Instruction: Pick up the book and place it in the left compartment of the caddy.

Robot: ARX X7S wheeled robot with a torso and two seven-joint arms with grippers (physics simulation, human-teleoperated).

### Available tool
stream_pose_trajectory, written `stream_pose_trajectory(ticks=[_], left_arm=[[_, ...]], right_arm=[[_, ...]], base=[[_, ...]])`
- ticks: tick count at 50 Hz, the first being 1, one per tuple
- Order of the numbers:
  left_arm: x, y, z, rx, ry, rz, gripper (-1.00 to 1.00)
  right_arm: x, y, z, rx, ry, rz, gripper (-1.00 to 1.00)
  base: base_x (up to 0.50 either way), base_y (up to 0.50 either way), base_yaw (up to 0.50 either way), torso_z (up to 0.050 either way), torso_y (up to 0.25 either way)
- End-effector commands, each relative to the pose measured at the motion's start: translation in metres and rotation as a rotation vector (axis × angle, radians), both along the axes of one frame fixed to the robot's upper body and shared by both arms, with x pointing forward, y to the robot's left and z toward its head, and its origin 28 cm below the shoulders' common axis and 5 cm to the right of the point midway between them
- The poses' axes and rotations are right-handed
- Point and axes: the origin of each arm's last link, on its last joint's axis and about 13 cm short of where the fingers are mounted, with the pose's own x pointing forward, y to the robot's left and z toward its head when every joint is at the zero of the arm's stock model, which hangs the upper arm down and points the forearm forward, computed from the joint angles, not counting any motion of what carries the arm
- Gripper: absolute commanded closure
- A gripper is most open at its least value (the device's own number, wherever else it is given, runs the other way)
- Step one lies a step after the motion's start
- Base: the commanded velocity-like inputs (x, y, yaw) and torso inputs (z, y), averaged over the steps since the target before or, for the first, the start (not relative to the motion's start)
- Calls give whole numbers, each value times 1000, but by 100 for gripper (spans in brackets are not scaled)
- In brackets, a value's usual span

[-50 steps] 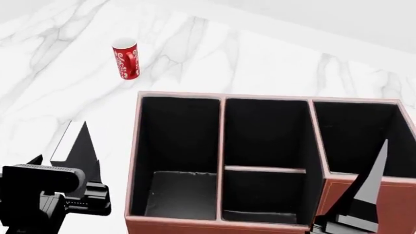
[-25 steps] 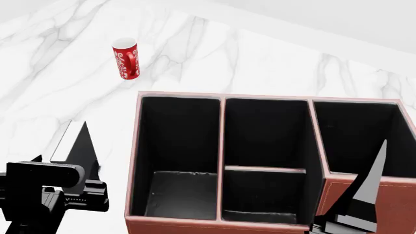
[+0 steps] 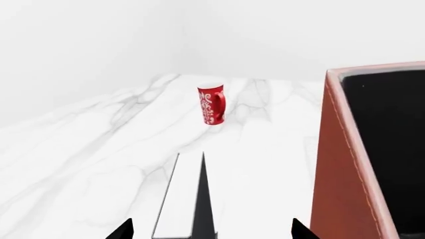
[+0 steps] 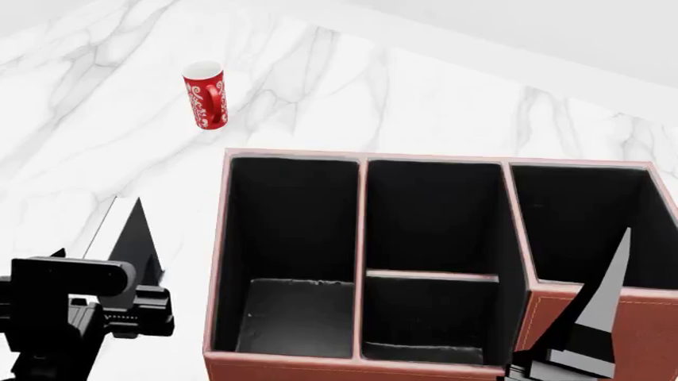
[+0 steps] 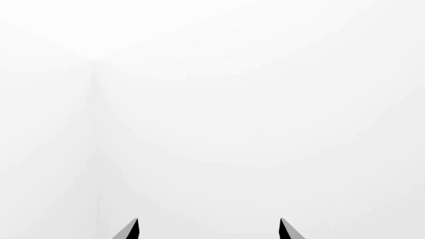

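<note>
I see the book (image 4: 125, 234) standing upright on the white marble desk (image 4: 424, 95), just beside the outer left wall of the caddy (image 4: 350, 367) but not touching it. Bare marble shows between the two. Its white page edges face up and to the left, and its black cover faces the caddy.

In the left wrist view the book (image 3: 174, 199) sits between the two dark tips of my left claw (image 3: 212, 233). The tips are spread wide, one on each side, and I see neither one touching the cover. The arm's black body hangs over the near left corner of the desk.

The left compartment (image 4: 286, 238) is the long black-lined bay closest to the book, and I see nothing in it.

The red patterned mug (image 4: 206, 95) stands upright well beyond the caddy, toward the desk's far left edge.

My right claw (image 5: 209, 230) is also spread. Its two tips are well apart and point at a blank white wall. In the head view, one grey finger (image 4: 602, 305) rises in front of the caddy's near right corner.
</note>
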Motion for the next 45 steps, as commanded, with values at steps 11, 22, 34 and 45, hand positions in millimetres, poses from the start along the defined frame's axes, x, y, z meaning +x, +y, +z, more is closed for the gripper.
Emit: stream_pose_trajectory(ticks=[11, 22, 34, 45], left_arm=[[13, 2, -5, -69, 0, -29, -100], [17, 3, -8, -73, 12, -25, -100], [21, 6, -11, -73, 24, -16, -100], [24, 8, -11, -92, 22, -4, -100]], right_arm=[[0, -2, 1, -11, -8, -6, -100], [0, -2, 1, -13, -9, -4, -100], [1, -1, 0, -17, -5, -1, -100], [2, -1, -1, -19, -2, -1, -100]], base=[[0, 0, 0, 0, 0], [0, 0, 0, 0, 0], [0, 0, 0, 0, 0], [0, 0, 0, 0, 0]])
